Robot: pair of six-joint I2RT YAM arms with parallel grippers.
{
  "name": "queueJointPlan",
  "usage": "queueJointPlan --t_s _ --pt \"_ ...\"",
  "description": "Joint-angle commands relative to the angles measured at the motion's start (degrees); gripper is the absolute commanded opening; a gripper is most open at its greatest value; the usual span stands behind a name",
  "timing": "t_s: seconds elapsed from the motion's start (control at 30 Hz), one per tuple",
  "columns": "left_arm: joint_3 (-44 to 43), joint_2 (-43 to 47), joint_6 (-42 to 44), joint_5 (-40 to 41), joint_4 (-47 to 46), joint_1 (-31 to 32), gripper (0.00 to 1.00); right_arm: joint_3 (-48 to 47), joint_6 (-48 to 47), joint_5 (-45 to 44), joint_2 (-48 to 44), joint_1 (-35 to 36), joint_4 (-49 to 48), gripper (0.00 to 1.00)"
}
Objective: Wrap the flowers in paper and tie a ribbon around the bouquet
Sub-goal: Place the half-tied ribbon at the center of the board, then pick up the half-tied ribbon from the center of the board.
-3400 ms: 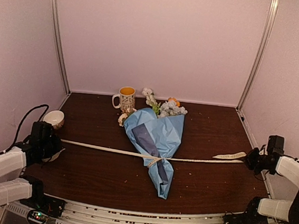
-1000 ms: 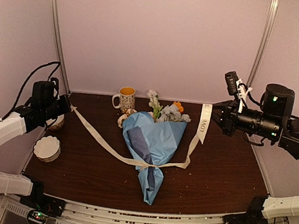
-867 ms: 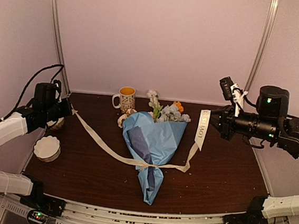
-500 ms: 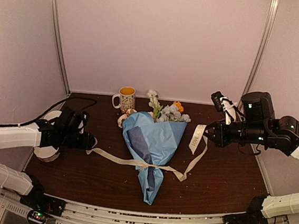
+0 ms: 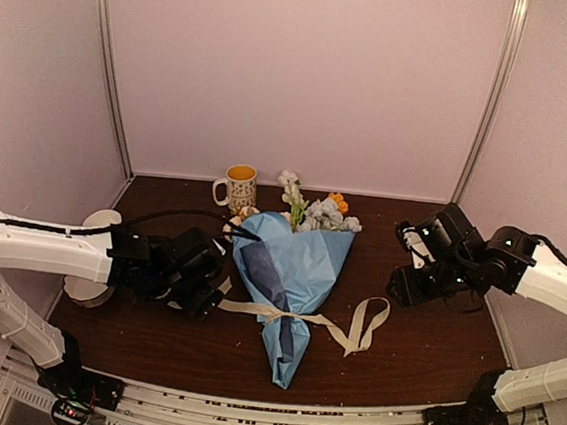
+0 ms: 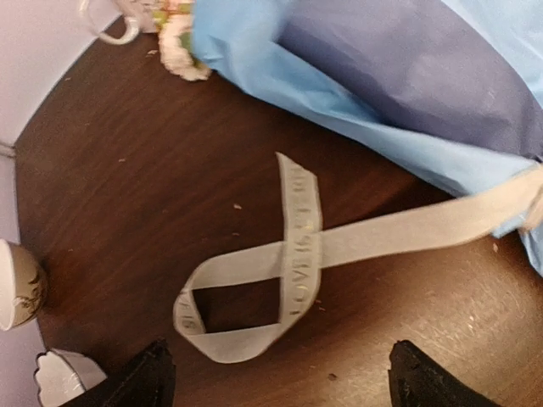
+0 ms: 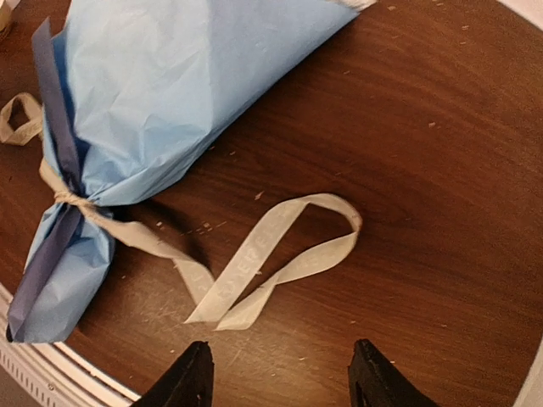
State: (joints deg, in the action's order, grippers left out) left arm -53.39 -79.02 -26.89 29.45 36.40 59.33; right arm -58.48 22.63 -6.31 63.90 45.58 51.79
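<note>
Blue-wrapped bouquet [image 5: 294, 264], ribbon [image 7: 254, 246] knotted round its neck, ends looped on desk [image 5: 432, 337]; left hand [image 6: 276, 377], right hand [image 7: 280, 373] both parted, holding nothing.

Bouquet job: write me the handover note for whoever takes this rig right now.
Left gripper: open, empty, over the left loop of the ribbon.
Right gripper: open, empty, over the right loop.
Bouquet: lies mid-way across the table, blooms toward the back wall near the mug.
Done: flowers wrapped in the paper; ribbon knotted round the cone's narrow part, both tails loose on the table.
Left: probably tying the ribbon tails into a bow. Check the knot's tightness, which the pictures cannot show.
</note>
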Motion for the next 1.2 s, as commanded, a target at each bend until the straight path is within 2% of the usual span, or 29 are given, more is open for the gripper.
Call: queueJointPlan --t_s 0.0,0.1,0.2,0.3,0.43,0.5,0.6,0.7,0.8,0.87,0.93,1.0,1.07,1.13,1.17 --pt "5.93 0.44 15.56 -9.86 -13.79 1.4 0.88 5.09 -4.49 14.18 3.15 4.44 -14.64 0.55" --pt "9.41 2.36 21.25 -12.36 -23.09 1.4 0.88 6.13 -6.79 16.47 9.55 6.33 -20.92 0.58" --pt "10.54 2.05 29.45 -17.86 -27.71 1.4 0.93 6.35 -10.6 17.43 16.51 6.54 -24.41 0.63" --pt "9.39 -1.39 34.05 -15.87 -28.32 1.4 0.95 5.84 -12.56 17.79 22.27 6.55 -25.7 0.7" --pt "7.49 -7.03 39.37 -13.88 -26.24 1.4 0.96 5.99 -14.48 17.76 26.43 6.56 -29.59 0.73" --pt "6.35 -9.48 41.06 -11.89 -25.72 1.25 0.97 5.09 -15.49 17.51 28.79 6.56 -30.38 0.73" --pt "5.71 -12.65 42.67 -13.8 -28.75 1.06 0.96 3.6 -17.08 18.24 33.01 6.61 -31.97 0.71" --pt "4.48 -15.28 41.25 -12.54 -30.85 0.19 0.92 1.57 -17.62 19.58 37.11 6.56 -30.89 0.59" --pt "4.06 -16.6 40.56 -12.98 -32.13 -0.85 0.74 2.06 -17.41 25.17 37.45 6.6 -31.05 0.35" --pt "3.77 -17.34 41.48 -14.05 -32.31 -1.1 0.71 3.11 -17.68 27.56 35.71 6.78 -30.8 0.24" --pt "2.76 -18.44 42.23 -14.31 -31.58 -1.19 0.68 4.39 -17.75 28.27 33.91 6.8 -31.2 0.18" --pt "1.65 -19.23 41.65 -14.68 -31.06 -1.46 0.57 4.67 -17.84 29.14 32.85 6.8 -30.86 0.13" --pt "1.55 -19.28 40.47 -16.34 -31.89 -1.88 0.36 4.28 -17.68 29.31 32.27 6.87 -30.34 0.07" --pt "2.4 -19.29 39.07 -18.12 -33.3 -2.55 0.06 3.93 -17.27 29.38 31.56 6.8 -30.4 0.02" --pt "2.58 -19.31 38.11 -18.88 -33.48 -3.08 0.0 3.97 -16.82 29.59 31.15 6.81 -30.74 0.0"
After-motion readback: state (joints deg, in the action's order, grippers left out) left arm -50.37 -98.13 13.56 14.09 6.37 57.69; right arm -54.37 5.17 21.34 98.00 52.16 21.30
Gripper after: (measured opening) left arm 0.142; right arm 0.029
